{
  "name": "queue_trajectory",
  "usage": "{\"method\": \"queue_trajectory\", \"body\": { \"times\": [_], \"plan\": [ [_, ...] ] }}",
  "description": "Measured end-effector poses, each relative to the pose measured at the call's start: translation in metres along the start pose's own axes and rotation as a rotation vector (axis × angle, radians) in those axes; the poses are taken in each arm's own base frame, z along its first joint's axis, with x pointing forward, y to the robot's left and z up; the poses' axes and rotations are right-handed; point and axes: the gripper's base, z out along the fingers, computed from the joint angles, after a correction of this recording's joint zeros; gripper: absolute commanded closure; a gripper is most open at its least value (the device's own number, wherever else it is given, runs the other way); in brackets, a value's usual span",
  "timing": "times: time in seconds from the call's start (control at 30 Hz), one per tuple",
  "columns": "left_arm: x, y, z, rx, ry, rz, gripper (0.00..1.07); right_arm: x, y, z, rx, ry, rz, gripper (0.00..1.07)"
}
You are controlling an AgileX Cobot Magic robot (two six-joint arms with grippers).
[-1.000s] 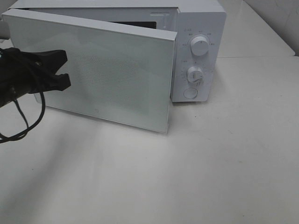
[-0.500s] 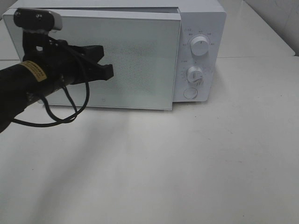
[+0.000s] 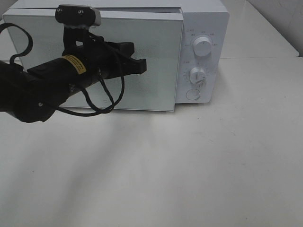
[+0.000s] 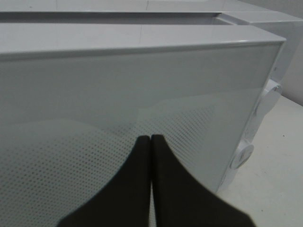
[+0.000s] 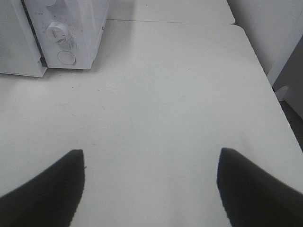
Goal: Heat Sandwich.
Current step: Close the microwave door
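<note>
Pressing clenched, the left gripper (image 3: 141, 66) had swung the upper-left microwave door (image 3: 156, 47) nearly shut; right gripper (image 5: 150, 152) gaped empty; a dial (image 3: 202, 47) likely next.

1. Bright, even light washes out the white microwave (image 3: 202, 28) and table (image 3: 203, 161).
2. A faint, soft shadow lies before the microwave.
3. Its door (image 4: 142, 90) shows pale reflections; the left gripper (image 4: 151, 139) looks blurred.

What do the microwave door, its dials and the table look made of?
Microwave door: white, glossy panel, likely glass or smooth plastic; it shows reflections and a fine dot mesh.
Dials: probably white moulded plastic with a slight sheen.
Table: matte white top, maybe laminate; no grain, only soft shading.
</note>
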Motion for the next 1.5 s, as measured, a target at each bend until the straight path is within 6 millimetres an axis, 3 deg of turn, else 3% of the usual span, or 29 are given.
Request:
{"method": "queue_trajectory", "body": {
  "times": [0.9, 1.5],
  "plan": [
    [-0.006, -0.016, 0.053, 0.008, -0.005, 0.066, 1.07, 0.000, 0.000, 0.000, 0.000, 0.000, 0.001, 0.32],
    [-0.005, -0.018, 0.053, 0.011, 0.003, 0.068, 1.07, 0.000, 0.000, 0.000, 0.000, 0.000, 0.001, 0.32]
  ]
}}
